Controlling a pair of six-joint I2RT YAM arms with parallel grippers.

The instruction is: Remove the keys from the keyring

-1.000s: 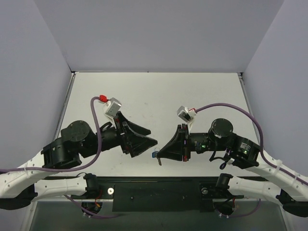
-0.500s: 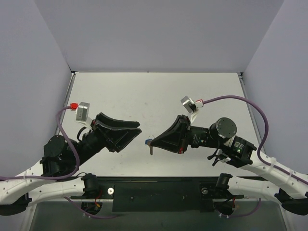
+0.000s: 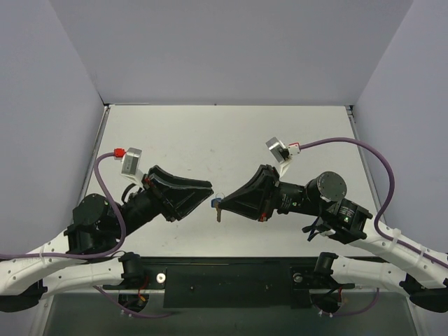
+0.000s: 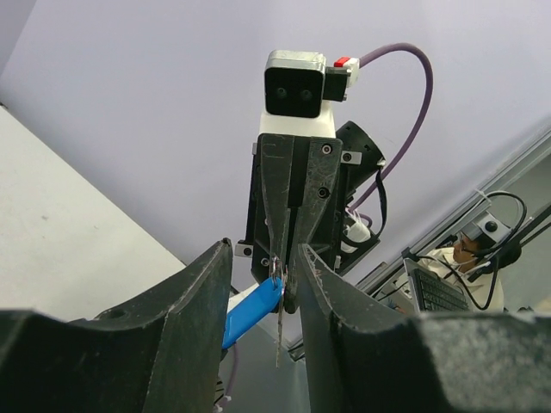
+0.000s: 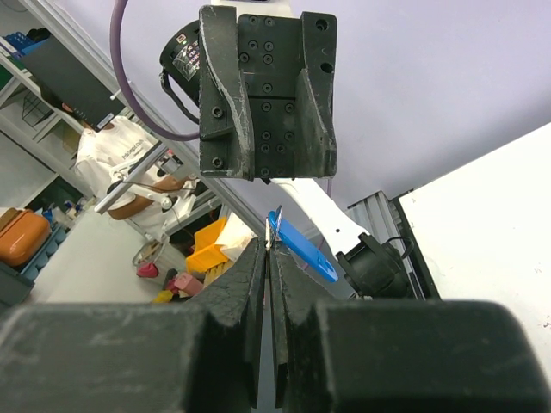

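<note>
My right gripper (image 3: 222, 204) is shut on the thin metal ring of the keyring and holds it in the air above the table. The blue tag (image 3: 215, 203) sticks out from the fingertips. The small silver key (image 3: 218, 214) hangs down from the ring. In the right wrist view the shut gripper (image 5: 269, 248) pinches the ring (image 5: 274, 225) beside the tag (image 5: 303, 248). My left gripper (image 3: 207, 190) is open, facing the right one. In its wrist view the tag (image 4: 252, 310) and key (image 4: 280, 331) lie just beyond its open fingertips (image 4: 264, 251), not touching them.
The white table (image 3: 224, 140) is walled by grey panels at the back and sides. A black base plate (image 3: 231, 278) runs along the near edge between the arm bases. Purple cables (image 3: 350, 150) loop over both wrists.
My right gripper has lifted the keyring up and left. My left gripper pulled back to the left, then moved right again until its open jaws are just short of the tag and key.
</note>
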